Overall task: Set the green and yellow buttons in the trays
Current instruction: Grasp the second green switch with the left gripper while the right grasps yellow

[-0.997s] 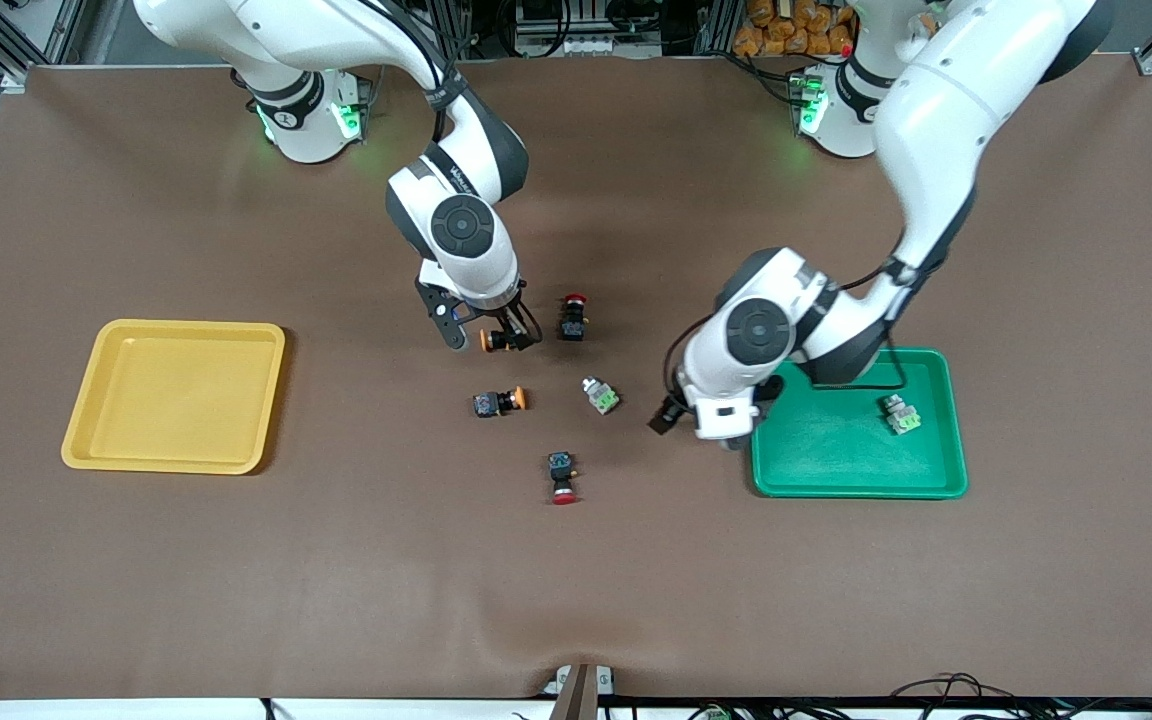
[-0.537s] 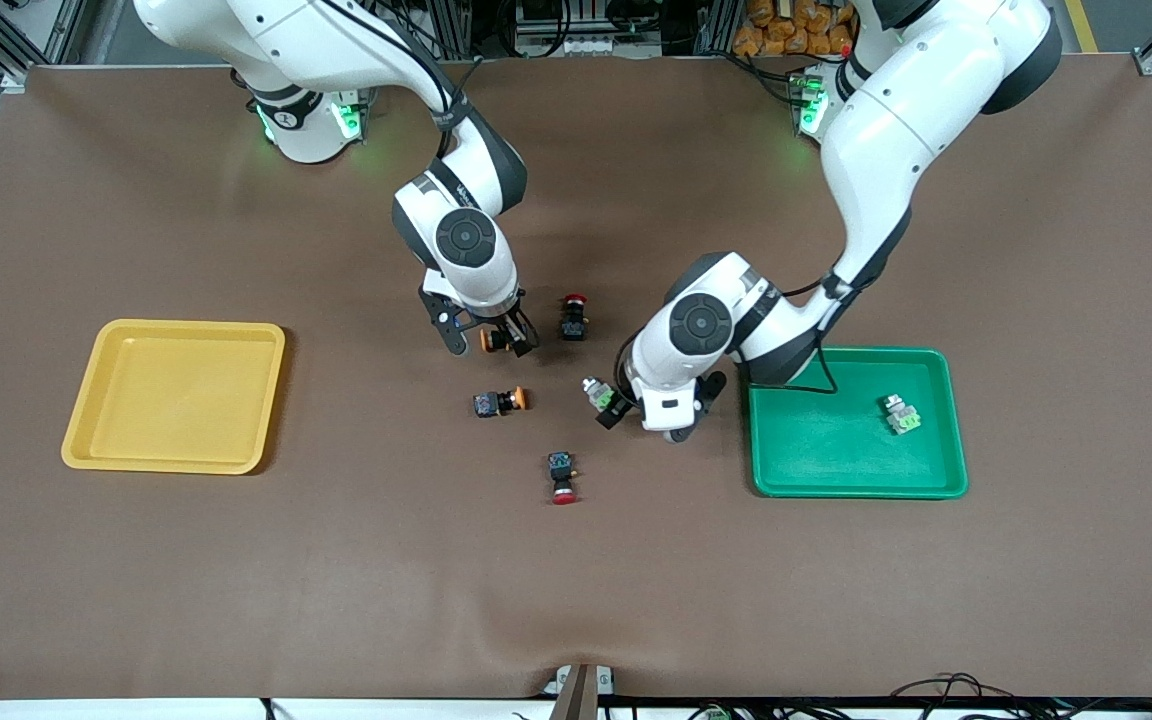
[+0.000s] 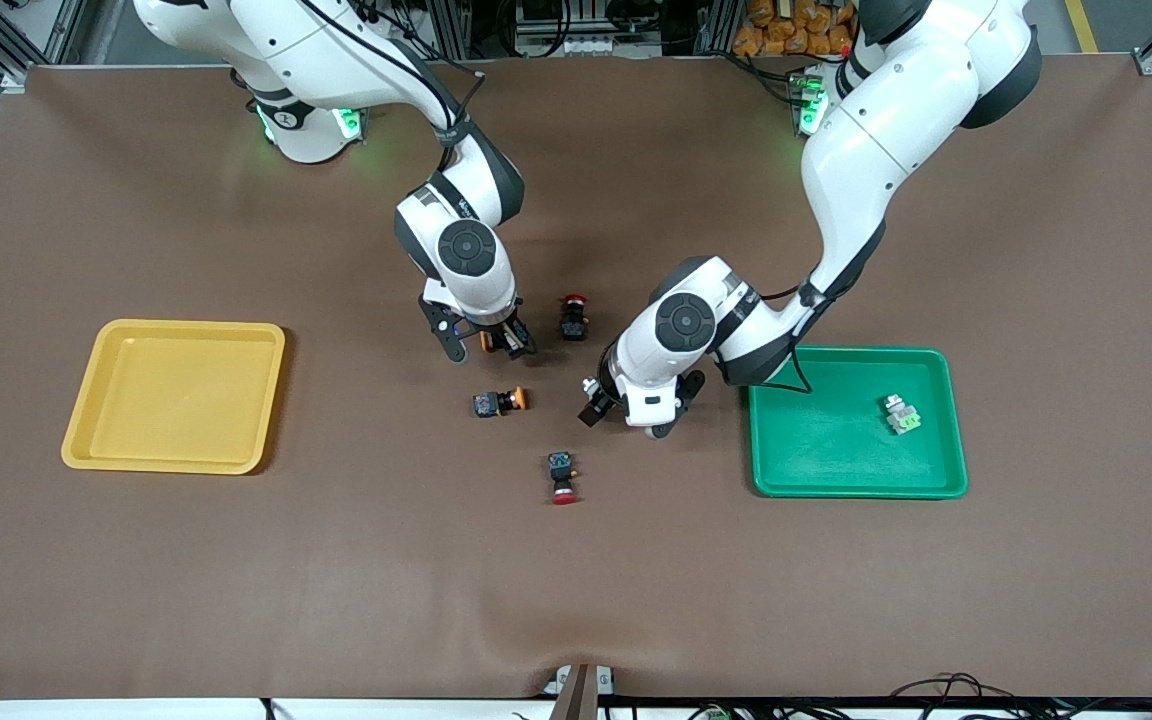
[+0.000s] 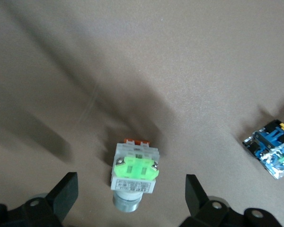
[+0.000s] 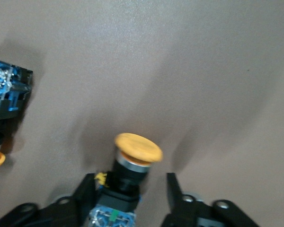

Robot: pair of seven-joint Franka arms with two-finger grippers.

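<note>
A yellow-capped button (image 5: 128,177) lies on the brown table mat (image 3: 336,560) near the middle, between the fingers of the right gripper (image 3: 501,342); in the right wrist view one finger (image 5: 87,191) is against the button's black body while the other finger (image 5: 176,191) stands a little apart from it, so the jaws are partly drawn in around it and I cannot tell whether the grip is made. A second yellow-capped button (image 3: 499,402) lies on the mat just nearer to the front camera, its cap pointing toward the left arm's end of the table. A green button (image 4: 134,175) lies on the mat near the middle, under the left gripper (image 3: 604,400), whose fingers (image 4: 64,194) are spread wide on either side of it without touching it. Another green button (image 3: 901,414) already lies in the green tray (image 3: 856,490), which sits at the left arm's end of the table. The yellow tray (image 3: 176,460) sits at the right arm's end, with nothing in it. Two red-capped buttons lie on the mat as well: one (image 3: 573,316) between the two grippers, and one (image 3: 562,476) nearer to the front camera than everything else in the cluster.
</note>
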